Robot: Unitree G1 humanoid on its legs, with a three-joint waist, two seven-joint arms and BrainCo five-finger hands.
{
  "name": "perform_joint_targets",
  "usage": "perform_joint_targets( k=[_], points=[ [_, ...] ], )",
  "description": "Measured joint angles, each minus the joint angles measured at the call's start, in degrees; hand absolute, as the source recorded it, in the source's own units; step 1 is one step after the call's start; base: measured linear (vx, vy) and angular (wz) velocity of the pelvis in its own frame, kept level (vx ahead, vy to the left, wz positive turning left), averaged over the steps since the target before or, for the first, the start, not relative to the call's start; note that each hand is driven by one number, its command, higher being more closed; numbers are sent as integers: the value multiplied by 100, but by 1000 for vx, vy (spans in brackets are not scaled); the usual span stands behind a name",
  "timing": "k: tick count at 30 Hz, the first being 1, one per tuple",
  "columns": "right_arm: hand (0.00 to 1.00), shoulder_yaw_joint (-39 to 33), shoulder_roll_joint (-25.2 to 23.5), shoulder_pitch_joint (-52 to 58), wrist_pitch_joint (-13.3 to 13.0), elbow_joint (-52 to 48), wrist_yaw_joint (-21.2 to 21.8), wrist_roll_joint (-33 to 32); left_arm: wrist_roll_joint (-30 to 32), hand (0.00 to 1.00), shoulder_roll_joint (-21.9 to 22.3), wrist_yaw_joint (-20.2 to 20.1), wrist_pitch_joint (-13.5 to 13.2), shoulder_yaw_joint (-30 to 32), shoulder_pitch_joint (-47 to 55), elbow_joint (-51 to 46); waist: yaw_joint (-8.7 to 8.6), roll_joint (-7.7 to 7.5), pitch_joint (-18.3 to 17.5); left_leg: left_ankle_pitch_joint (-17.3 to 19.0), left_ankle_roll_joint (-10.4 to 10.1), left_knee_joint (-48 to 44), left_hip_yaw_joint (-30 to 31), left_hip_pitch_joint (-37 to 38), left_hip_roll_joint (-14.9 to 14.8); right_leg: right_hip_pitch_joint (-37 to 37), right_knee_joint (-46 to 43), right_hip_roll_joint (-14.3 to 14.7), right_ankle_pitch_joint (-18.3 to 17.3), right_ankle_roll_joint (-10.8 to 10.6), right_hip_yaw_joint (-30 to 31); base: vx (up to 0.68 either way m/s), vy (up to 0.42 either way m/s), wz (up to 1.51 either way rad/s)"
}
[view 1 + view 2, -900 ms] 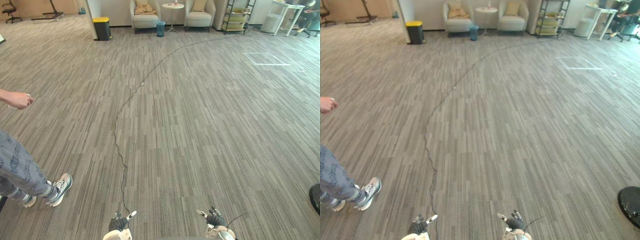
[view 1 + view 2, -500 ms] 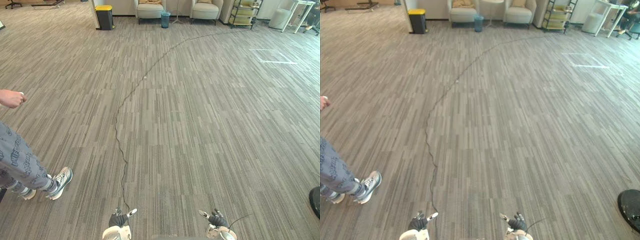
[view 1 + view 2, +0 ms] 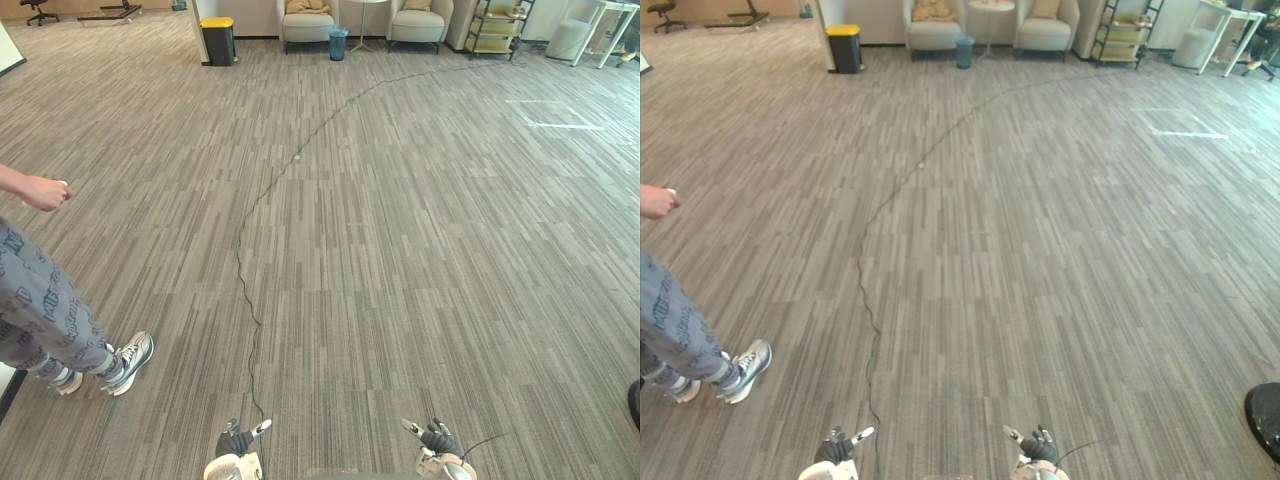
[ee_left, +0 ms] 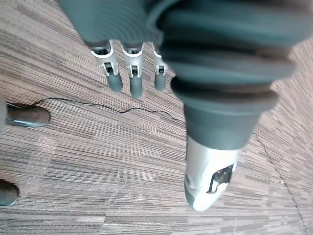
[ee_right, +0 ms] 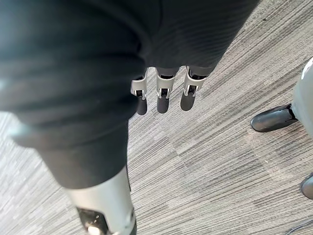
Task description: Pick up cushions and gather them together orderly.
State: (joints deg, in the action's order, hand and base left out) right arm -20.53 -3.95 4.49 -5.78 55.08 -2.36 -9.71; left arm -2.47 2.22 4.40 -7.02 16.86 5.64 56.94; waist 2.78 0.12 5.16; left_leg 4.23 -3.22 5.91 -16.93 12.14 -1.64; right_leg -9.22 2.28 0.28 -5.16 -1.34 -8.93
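Left hand [image 4: 130, 73] and right hand [image 5: 164, 95] hang above the carpet floor [image 3: 420, 250], fingers straight and released, grasping nothing. Tan cushions [image 3: 932, 10] lie on armchairs [image 3: 931, 33] far ahead of the fingers. A person [image 3: 45, 310] stands well left of the left fingers.

A black bin with a yellow lid [image 3: 218, 40] stands at the far wall on a grey striped carpet floor [image 3: 420, 250]. To the right of the bin sit 2 pale armchairs, 1 nearer it [image 3: 307, 24] and 1 farther [image 3: 417, 24], with a small teal bin [image 3: 338, 43] and a round side table [image 3: 991, 8] between them. Farther right of the bin is a shelf rack [image 3: 492, 25]. Well nearer than the bin, a person [image 3: 40, 315] in patterned grey trousers and sneakers [image 3: 128, 362] stands with 1 fist [image 3: 45, 192] held out.
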Motion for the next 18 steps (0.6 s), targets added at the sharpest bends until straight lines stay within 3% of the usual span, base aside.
perform_joint_targets(
  k=[15,17,18],
  points=[
    [0,60,-6,-105,-25,80,6,-179,-75,0,-94,-4,1,-99,-39,-8,-2,-50,149,1,1,-10,11,-44,-9,30,-64,-9,-12,3,-2,-25,-39,1],
    [0,86,-9,-111,-29,64,6,-251,-128,0,-109,-5,4,-94,-44,-32,-3,-65,161,100,54,-243,29,-227,-24,195,-284,-41,-128,49,-18,-64,-47,6],
    [0,106,-17,-130,-35,10,6,-279,-155,0,-118,-7,4,-57,-57,-110,-4,-92,247,316,69,-743,68,-479,-71,370,-577,-95,-268,71,-56,-31,-82,21]
  ],
)
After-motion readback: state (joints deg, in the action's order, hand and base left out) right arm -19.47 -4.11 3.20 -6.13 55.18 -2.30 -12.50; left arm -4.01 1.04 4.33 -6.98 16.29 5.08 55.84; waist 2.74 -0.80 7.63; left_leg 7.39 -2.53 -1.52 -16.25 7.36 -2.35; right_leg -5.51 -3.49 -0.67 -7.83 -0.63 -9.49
